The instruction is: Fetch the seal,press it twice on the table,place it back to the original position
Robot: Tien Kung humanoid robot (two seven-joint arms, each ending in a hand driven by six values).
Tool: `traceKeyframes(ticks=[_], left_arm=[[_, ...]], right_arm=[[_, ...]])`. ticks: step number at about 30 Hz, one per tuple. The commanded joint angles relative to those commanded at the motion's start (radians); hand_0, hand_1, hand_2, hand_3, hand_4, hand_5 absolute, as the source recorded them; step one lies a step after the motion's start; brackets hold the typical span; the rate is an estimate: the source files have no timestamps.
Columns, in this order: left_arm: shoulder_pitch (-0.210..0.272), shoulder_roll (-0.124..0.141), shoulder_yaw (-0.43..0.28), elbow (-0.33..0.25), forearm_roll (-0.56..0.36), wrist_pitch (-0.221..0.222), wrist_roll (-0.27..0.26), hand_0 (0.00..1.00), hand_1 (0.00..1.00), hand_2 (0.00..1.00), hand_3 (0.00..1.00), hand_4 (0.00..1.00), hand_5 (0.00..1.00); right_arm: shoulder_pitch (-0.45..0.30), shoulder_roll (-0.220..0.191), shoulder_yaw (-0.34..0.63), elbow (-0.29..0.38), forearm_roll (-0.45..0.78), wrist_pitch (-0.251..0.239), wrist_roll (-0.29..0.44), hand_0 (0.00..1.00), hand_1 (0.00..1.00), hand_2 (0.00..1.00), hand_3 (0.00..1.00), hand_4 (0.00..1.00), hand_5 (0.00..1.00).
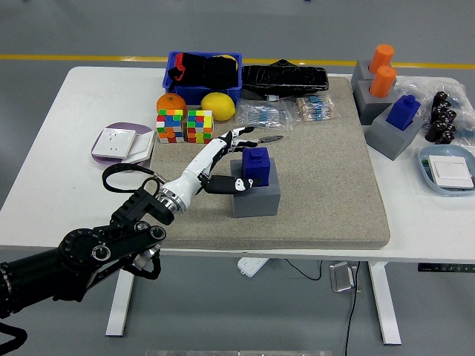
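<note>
1. The left hand (pixel 225 162) reaches in from the 8 o'clock corner of the picture, its black forearm giving way to a white back of the hand, and it stops at the left side of the blue seal (pixel 257 164).
2. The hand is open and holds nothing: its fingers (pixel 239 134) are spread and point toward 2 o'clock above and behind the seal's left side, while the thumb (pixel 236 185) lies low, its tip at the seal's near left corner; whether it touches I cannot tell.
3. The seal stands upright in its grey holder (pixel 256 195), near the middle of the beige mat (pixel 326 178), a little toward 9 o'clock.
4. At 12 o'clock from the hand, a pen (pixel 265 139) lies on the mat just past the fingertips.
5. At 11 o'clock from the hand, two colourful puzzle cubes (pixel 185 124) sit side by side, with an orange (pixel 170 102) and a yellow fruit (pixel 217 104) behind them and a blue bin (pixel 204 74) further back.
6. At 9 o'clock, a purple plate (pixel 119 149) with a white switch plate on it rests on the white table (pixel 67 163).
7. At 2 o'clock, well apart, another blue seal (pixel 404 111) sits in a grey holder near two orange ones (pixel 382 70).
</note>
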Motion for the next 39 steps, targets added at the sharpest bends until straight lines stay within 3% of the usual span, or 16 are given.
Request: traceKeyframes(ticks=[7,15,16,21,22,27,28,39], left_arm=[[-0.002,-0.017,-0.006,0.008,-0.005,0.011,0.001,0.894,0.721,0.711,0.923,0.805,0.002],[0.001,-0.018,0.002,0.008,0.001,0.011,0.007,0.885,0.693,0.670,0.914,0.797,0.002],[0.001,-0.018,0.002,0.008,0.001,0.012,0.007,0.867,0.627,0.611,0.909,0.780,0.002],[0.001,-0.019,-0.001,0.006,0.005,0.013,0.009,0.867,0.627,0.611,0.909,0.780,0.002],[0.001,-0.019,-0.001,0.006,0.006,0.014,0.009,0.860,0.538,0.511,0.902,0.733,0.002],[0.001,-0.021,0.001,0.007,0.012,0.018,0.010,0.860,0.538,0.511,0.902,0.733,0.002],[0.002,-0.021,0.001,0.006,0.013,0.019,0.009,0.849,0.477,0.444,0.900,0.705,0.002],[0.001,-0.023,-0.007,0.003,0.013,0.024,0.000,0.845,0.476,0.430,0.896,0.704,0.002]], right_arm=[[0.001,-0.001,-0.001,0.001,0.001,0.000,0.000,0.832,0.761,0.753,0.695,0.751,0.377],[-0.001,-0.001,-0.001,0.000,0.001,0.000,0.000,0.832,0.761,0.753,0.694,0.751,0.377],[-0.001,-0.001,-0.002,0.000,0.001,0.000,0.000,0.832,0.761,0.753,0.694,0.751,0.377],[0.000,-0.001,-0.003,0.001,0.001,0.000,0.000,0.832,0.761,0.753,0.694,0.751,0.377],[0.001,-0.001,-0.002,0.001,0.000,0.000,0.000,0.832,0.761,0.753,0.694,0.750,0.377],[0.001,-0.001,0.000,0.001,0.000,0.000,0.000,0.832,0.761,0.753,0.694,0.750,0.377],[0.001,-0.001,0.000,0.001,0.000,0.000,0.000,0.832,0.761,0.753,0.694,0.750,0.378],[0.000,0.000,-0.002,0.001,0.001,0.000,0.000,0.831,0.761,0.753,0.695,0.749,0.379]])
